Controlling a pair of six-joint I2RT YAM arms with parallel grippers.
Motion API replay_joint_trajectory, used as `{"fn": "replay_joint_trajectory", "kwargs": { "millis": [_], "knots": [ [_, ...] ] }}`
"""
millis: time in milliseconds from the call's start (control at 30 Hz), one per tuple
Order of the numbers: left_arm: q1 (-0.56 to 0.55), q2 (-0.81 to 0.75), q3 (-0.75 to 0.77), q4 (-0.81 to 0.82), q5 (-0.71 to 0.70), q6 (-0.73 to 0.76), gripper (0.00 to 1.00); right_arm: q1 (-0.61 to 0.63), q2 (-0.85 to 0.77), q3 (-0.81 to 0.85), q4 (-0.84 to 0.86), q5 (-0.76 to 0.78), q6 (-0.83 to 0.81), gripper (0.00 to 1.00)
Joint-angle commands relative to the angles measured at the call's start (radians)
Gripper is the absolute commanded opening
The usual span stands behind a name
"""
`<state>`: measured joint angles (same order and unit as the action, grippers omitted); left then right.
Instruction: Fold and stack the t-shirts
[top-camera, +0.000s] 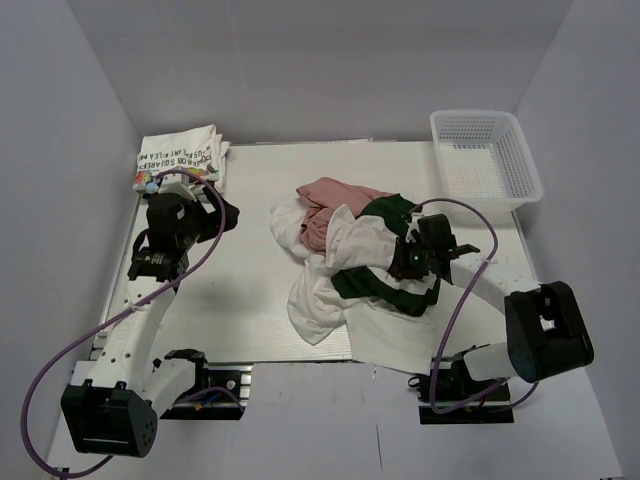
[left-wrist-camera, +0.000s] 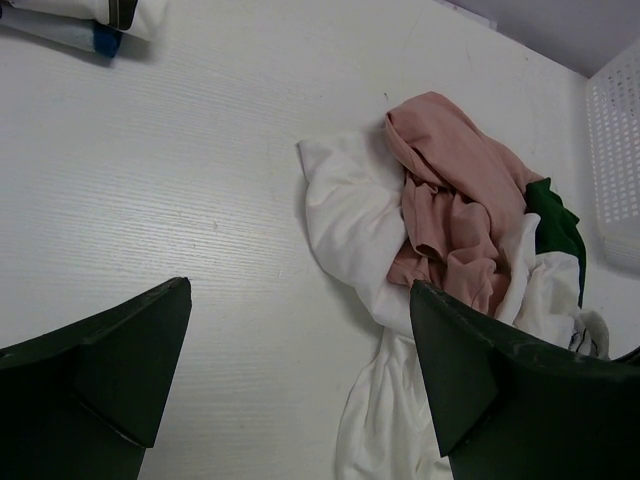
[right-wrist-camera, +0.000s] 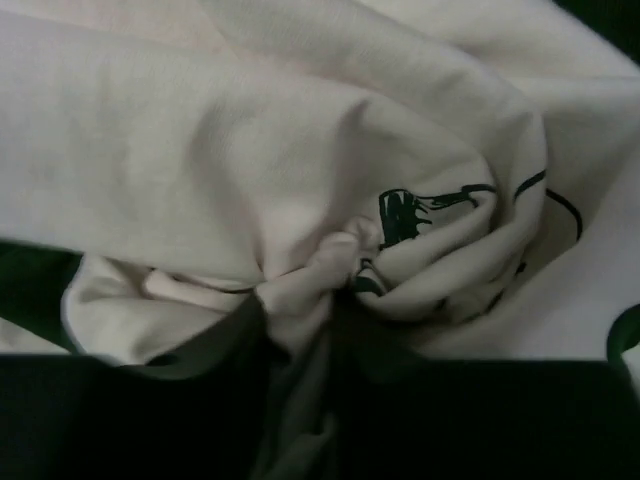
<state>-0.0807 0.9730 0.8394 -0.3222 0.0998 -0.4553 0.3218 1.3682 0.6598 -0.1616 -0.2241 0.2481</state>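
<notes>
— From above?
— Loose t-shirts (top-camera: 340, 270) heaped on the table (top-camera: 240, 200), a folded t-shirt (top-camera: 180, 155) at its far left corner.
— Left wrist?
— Left gripper (left-wrist-camera: 300, 290) spread wide above bare tabletop.
— Right wrist?
— Dim, but the right gripper (right-wrist-camera: 300, 330) seems to pinch a green-and-white t-shirt (right-wrist-camera: 300, 150).

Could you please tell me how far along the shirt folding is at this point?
Done: a folded stack sits at the far left corner. In hand: the right gripper pinches white printed cloth in the heap; the left gripper is open and empty. Left: the pink t-shirt, green-and-white t-shirt and white ones lie crumpled.
</notes>
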Motion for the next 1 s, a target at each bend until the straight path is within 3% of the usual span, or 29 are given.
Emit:
{"fn": "replay_joint_trajectory", "kwargs": {
  "millis": [0,33,67,100,267,400,433,633,867,967],
  "knots": [
    [0.006,0.0,0.009,-0.017,-0.021,-0.006,1.0,0.043,-0.004,0.043,-0.032,0.049,0.005,0.23],
    [0.006,0.0,0.009,-0.006,-0.022,-0.006,1.0,0.051,-0.026,0.099,-0.062,0.074,0.005,0.06],
    [0.006,0.0,-0.005,0.003,-0.022,-0.006,1.0,0.063,-0.04,0.116,-0.067,0.098,0.006,0.0],
    [0.006,0.0,-0.005,0.003,-0.012,-0.006,1.0,0.066,-0.076,0.165,-0.07,0.161,0.016,0.0],
    [0.006,-0.01,-0.005,0.008,-0.023,-0.006,1.0,0.066,-0.24,0.283,-0.018,0.178,0.036,0.0],
    [0.006,-0.019,-0.029,0.017,-0.012,-0.006,1.0,0.06,-0.274,0.407,0.059,0.216,0.042,0.0],
    [0.006,-0.019,-0.02,0.017,-0.012,-0.006,1.0,0.054,-0.267,0.435,0.066,0.294,0.045,0.0],
    [0.006,-0.01,-0.029,0.026,-0.023,-0.006,1.0,-0.025,-0.118,0.74,0.092,0.548,0.051,0.0],
    [0.006,0.01,-0.02,0.006,-0.061,-0.006,1.0,-0.133,0.124,1.166,0.132,0.799,-0.093,0.0],
    [0.006,0.032,-0.02,0.017,-0.071,-0.006,1.0,-0.197,0.231,1.27,0.183,0.847,-0.19,0.0]
  ]
}}
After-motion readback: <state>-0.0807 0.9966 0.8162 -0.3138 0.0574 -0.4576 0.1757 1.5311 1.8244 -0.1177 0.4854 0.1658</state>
